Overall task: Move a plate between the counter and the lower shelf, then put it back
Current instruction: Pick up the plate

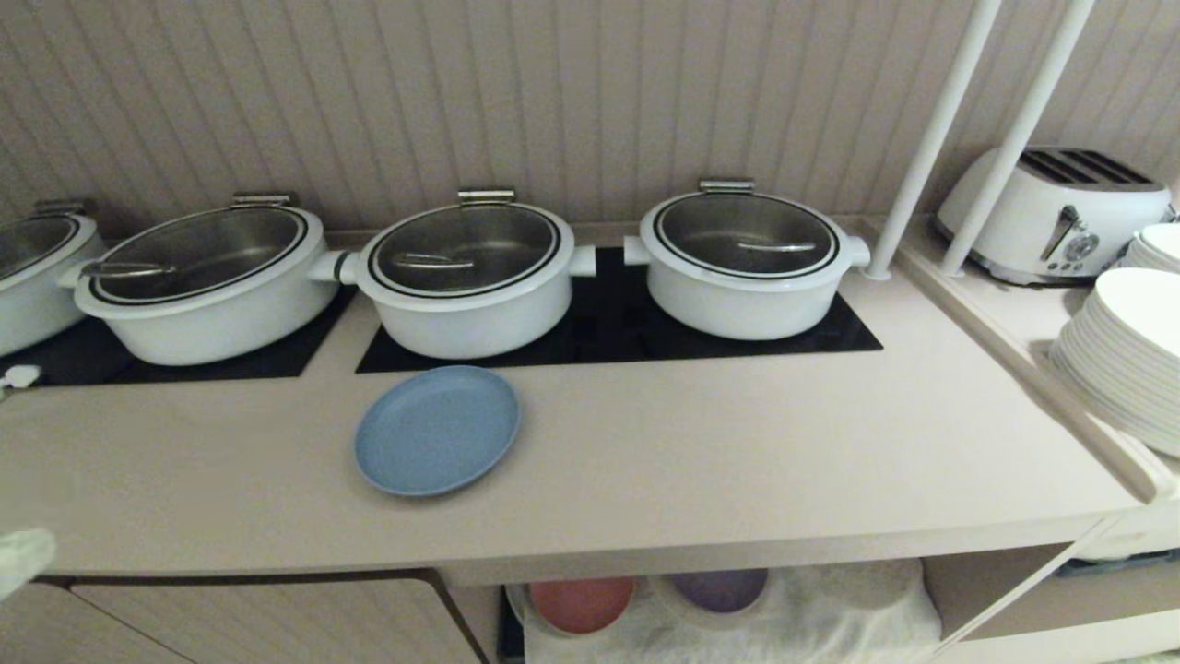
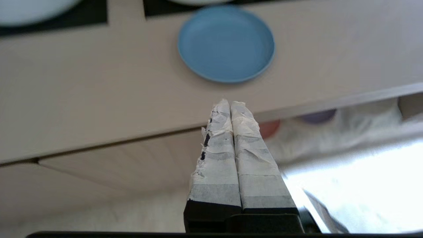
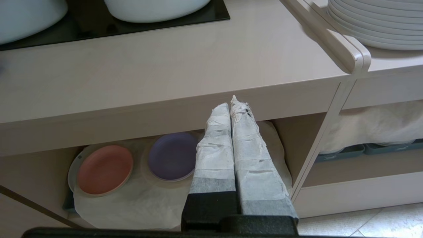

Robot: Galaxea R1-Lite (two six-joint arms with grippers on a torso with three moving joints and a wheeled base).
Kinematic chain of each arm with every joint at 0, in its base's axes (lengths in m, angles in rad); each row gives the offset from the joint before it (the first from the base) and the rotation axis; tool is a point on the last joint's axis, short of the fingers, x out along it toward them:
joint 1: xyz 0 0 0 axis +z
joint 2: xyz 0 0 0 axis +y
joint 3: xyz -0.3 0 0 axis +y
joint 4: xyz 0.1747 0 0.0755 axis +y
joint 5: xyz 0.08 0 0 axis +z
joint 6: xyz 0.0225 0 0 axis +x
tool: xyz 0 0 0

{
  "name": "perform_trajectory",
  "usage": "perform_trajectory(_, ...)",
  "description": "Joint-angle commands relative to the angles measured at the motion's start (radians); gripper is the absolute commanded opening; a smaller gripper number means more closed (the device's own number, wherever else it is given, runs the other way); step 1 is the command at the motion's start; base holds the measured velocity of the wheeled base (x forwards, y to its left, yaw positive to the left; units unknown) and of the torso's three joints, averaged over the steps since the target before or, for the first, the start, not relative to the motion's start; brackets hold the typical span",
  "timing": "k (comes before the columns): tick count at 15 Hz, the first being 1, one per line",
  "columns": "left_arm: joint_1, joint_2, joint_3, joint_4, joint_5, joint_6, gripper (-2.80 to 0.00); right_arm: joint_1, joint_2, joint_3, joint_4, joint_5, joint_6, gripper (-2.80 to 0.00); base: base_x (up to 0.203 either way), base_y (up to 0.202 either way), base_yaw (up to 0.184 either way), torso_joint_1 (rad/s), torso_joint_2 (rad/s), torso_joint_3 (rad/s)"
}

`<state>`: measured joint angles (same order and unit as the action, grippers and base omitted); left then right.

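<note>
A plate [image 1: 437, 430] lies on the counter [image 1: 701, 443], just in front of the third from the left of four lidded pots [image 1: 466, 277] lined up along the back wall. In the lower shelf [image 3: 138, 201] beneath, two plates [image 3: 105, 169] sit side by side on a cloth. To the right, stacked plates [image 1: 1120, 355] and, behind them, a toaster [image 1: 1056, 214] occupy the adjoining top.
</note>
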<state>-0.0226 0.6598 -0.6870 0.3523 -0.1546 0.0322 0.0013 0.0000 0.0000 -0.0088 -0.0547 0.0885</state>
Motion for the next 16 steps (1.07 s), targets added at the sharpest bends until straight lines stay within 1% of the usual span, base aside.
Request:
perform_trajectory(1, 0.000, 0.226, -0.140, 0.094, -0.004, -0.002, -2.80, 0.000, 0.000, 0.000, 0.000, -0.001, 0.000, -2.80, 0.000, 0.000, 0.000, 0.000, 0.00, 0.000)
perform_trajectory(3, 0.000, 0.330, -0.243, 0.196, -0.008, -0.005, -2.80, 0.000, 0.000, 0.000, 0.000, -0.001, 0.000, -2.80, 0.000, 0.000, 0.000, 0.000, 0.00, 0.000)
perform_trajectory(6, 0.000, 0.486, -0.381, 0.320, -0.009, -0.010, -2.80, 0.000, 0.000, 0.000, 0.000, -0.001, 0.000, -2.80, 0.000, 0.000, 0.000, 0.000, 0.00, 0.000)
perform_trajectory(8, 0.000, 0.578, -0.450, 0.394, -0.010, -0.016, -2.80, 0.000, 0.000, 0.000, 0.000, -0.001, 0.000, -2.80, 0.000, 0.000, 0.000, 0.000, 0.00, 0.000)
perform_trajectory(11, -0.008, 0.677, -0.482, 0.426, -0.010, -0.073, -2.80, 0.000, 0.000, 0.000, 0.000, -0.001, 0.000, -2.80, 0.000, 0.000, 0.000, 0.000, 0.00, 0.000)
perform_trajectory(13, -0.026, 0.721, -0.486, 0.447, -0.010, -0.082, -2.80, 0.000, 0.000, 0.000, 0.000, -0.001, 0.000, -2.80, 0.000, 0.000, 0.000, 0.000, 0.00, 0.000)
perform_trajectory(16, -0.061, 0.795, -0.486, 0.449, -0.010, -0.085, -2.80, 0.000, 0.000, 0.000, 0.000, -0.001, 0.000, -2.80, 0.000, 0.000, 0.000, 0.000, 0.00, 0.000)
